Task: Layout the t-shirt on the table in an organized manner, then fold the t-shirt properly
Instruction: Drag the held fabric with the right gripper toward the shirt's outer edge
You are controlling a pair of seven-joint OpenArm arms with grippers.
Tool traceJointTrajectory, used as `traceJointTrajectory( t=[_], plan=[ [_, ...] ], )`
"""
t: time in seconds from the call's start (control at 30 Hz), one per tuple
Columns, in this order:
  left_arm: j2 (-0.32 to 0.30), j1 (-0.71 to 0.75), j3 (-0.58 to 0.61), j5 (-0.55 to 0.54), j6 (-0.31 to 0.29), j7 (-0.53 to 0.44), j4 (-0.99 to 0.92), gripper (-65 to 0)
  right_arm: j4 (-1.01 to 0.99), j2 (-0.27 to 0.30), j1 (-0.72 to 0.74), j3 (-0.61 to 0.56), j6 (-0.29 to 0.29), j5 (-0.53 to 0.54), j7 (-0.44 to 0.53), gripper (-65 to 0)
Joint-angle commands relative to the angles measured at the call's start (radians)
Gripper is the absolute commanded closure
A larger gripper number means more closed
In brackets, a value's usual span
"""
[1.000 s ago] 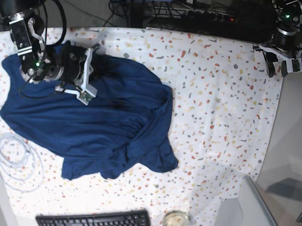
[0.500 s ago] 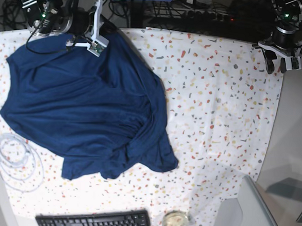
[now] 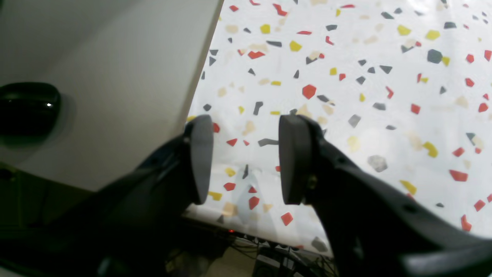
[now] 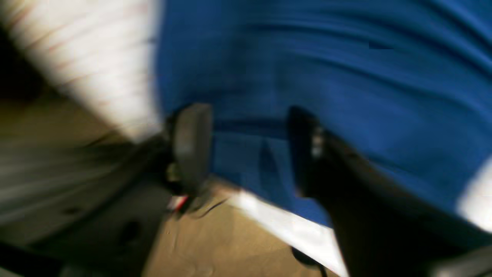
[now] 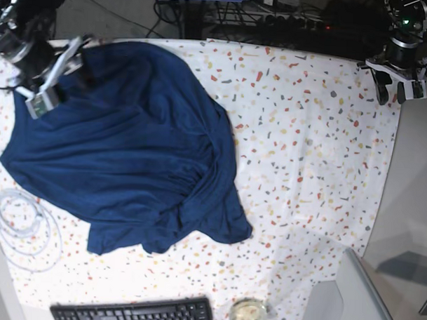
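The dark navy t-shirt lies bunched on the left half of the speckled table, its top reaching the far edge and its lower right corner gathered in folds. My right gripper hovers at the shirt's upper left edge. In the blurred right wrist view, the right gripper has its fingers apart, with the t-shirt lying beyond them. My left gripper hangs over the table's far right corner. Seen from the left wrist, the left gripper is open and empty above the table.
A coiled white cable lies at the left edge. A black keyboard and a small glass dish sit at the front. Bare grey surface borders the table's right side, with a black object on it.
My right gripper dragged the shirt's upper edge to the table's far edge, then swung left and opened, letting the fabric go. The left arm has not moved.
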Motion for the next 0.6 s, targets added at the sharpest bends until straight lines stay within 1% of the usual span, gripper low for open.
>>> traceJointTrajectory(
  t=[0.0,0.07,0.1,0.17,0.23,0.3,0.4,0.47,0.57],
  plan=[
    [-0.013,0.005,-0.005,-0.012,0.001,-0.024,0.015,-27.0,0.002,-0.028,0.036,0.089,0.000,0.012,0.026,-36.3],
    [-0.013,0.005,-0.005,-0.012,0.001,-0.024,0.015,-27.0,-0.055,-0.069,0.116,0.247,0.000,0.011,0.020,-36.3],
    [-0.011,0.002,-0.005,-0.012,0.001,-0.024,0.015,-27.0,-0.095,-0.069,0.155,0.299,0.000,0.009,0.014,-36.5],
    [-0.011,0.001,-0.005,-0.012,0.001,-0.024,0.015,-27.0,-0.191,-0.052,0.213,0.353,0.000,-0.018,-0.020,-36.5],
    [-0.011,-0.001,-0.005,-0.012,0.001,-0.024,0.015,-27.0,-0.274,-0.028,0.265,0.365,0.000,-0.084,-0.054,-36.5],
    [-0.011,-0.001,-0.005,-0.012,0.001,-0.024,0.015,-27.0,-0.334,-0.026,0.293,0.366,0.003,-0.158,-0.069,-36.5],
    [-0.011,0.002,-0.005,-0.012,0.001,-0.024,0.016,-27.0,-0.376,-0.032,0.302,0.365,0.003,-0.247,-0.065,-36.5],
    [-0.011,0.004,-0.005,-0.012,0.001,-0.024,0.015,-27.0,-0.377,-0.057,0.303,0.372,0.005,-0.276,-0.065,-36.5],
    [-0.011,0.005,-0.005,-0.012,0.001,-0.024,0.015,-27.0,-0.379,-0.069,0.297,0.372,0.006,-0.276,-0.065,-36.5]
  ],
)
